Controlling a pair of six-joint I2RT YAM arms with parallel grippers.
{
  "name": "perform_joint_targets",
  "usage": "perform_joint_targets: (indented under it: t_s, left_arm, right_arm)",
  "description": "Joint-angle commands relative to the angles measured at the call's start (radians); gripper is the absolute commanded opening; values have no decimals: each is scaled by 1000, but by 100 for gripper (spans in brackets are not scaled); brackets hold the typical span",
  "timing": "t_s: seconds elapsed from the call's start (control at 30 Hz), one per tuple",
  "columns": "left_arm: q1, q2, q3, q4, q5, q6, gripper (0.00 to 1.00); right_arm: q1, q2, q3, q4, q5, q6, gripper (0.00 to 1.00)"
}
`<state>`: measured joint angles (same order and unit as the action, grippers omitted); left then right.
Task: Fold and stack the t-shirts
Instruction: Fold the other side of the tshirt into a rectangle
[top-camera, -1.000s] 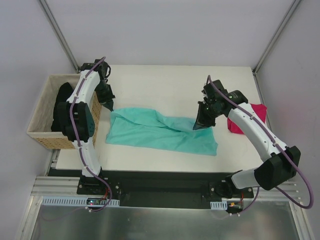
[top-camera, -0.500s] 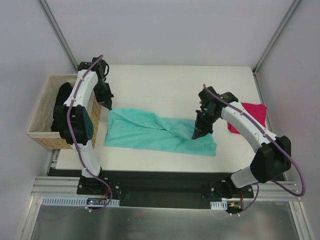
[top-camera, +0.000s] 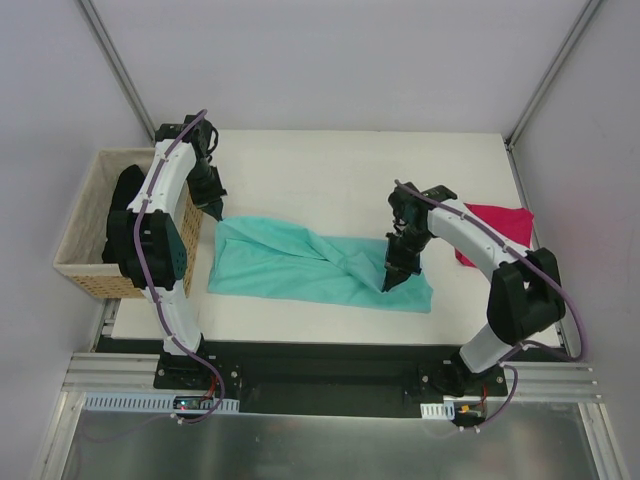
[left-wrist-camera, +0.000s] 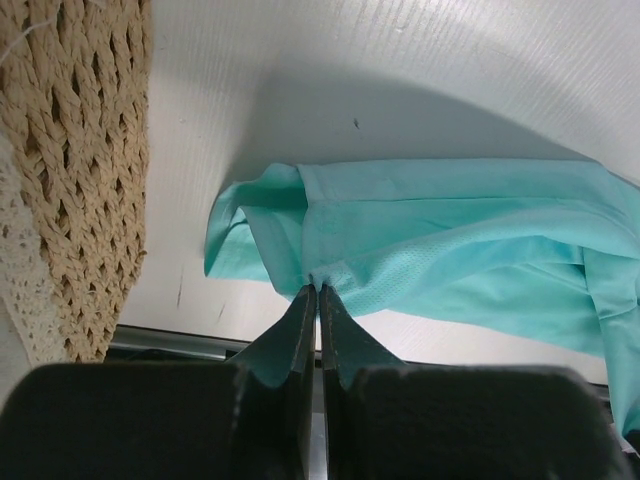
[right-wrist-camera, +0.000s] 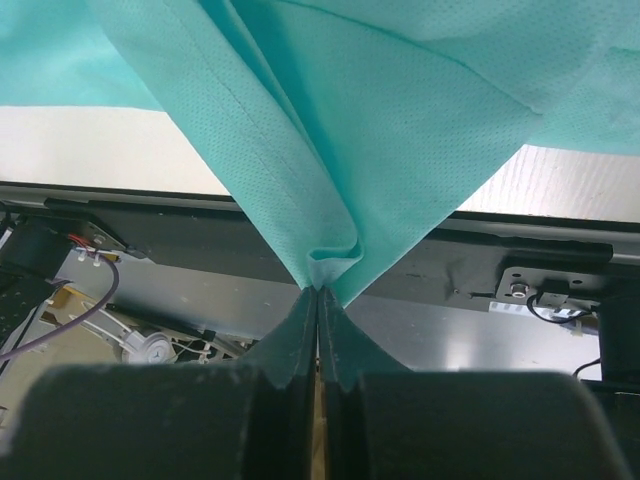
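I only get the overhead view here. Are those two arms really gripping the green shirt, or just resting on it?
Observer: Gripping. The left wrist camera shows the left gripper with its jaws shut on a bunched edge of the teal-green t-shirt.
Visitor: And the other arm?
Observer: The right wrist camera shows the right gripper shut too, the cloth drawn into a narrow point at its jaws.
Visitor: What's that tan box beside the left arm?
Observer: Close up, it is a woven basket; its wall is braided strands with small gaps between them.
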<state>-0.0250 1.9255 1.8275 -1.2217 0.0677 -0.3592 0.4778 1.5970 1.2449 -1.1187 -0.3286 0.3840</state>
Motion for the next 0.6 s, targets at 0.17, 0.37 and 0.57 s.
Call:
perform_joint_targets:
  t_s: [0.17, 0.37, 0.57]
  left_arm:
    - [-1, -39, 23, -45, -35, 20, 0]
    - [0, -28, 55, -52, -35, 19, 0]
    - [4, -28, 76, -64, -45, 12, 0]
  right_arm:
    - [4, 87, -53, -36, -53, -30, 1]
    - [5, 179, -58, -29, -67, -73, 17]
    - [2, 218, 14, -56, -3, -99, 46]
